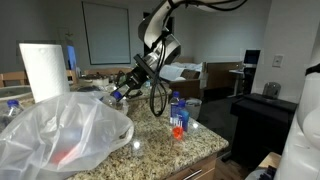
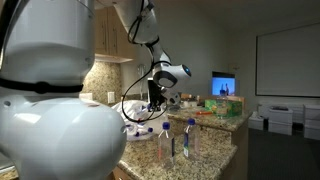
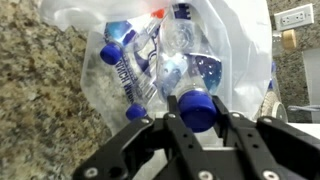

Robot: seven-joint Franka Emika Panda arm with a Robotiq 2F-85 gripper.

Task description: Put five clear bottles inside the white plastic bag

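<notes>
One clear bottle clamped by its cap in the tool! More bottles fill the white plastic bag at eleven o'clock.

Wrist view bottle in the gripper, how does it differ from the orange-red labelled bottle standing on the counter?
The held bottle is clamped at its blue cap by the gripper, tilted toward the white plastic bag; the standing bottle sits upright and free on the counter. The held bottle's label shows blue; the standing bottle shows orange-red. Both are clear with blue caps.
</notes>
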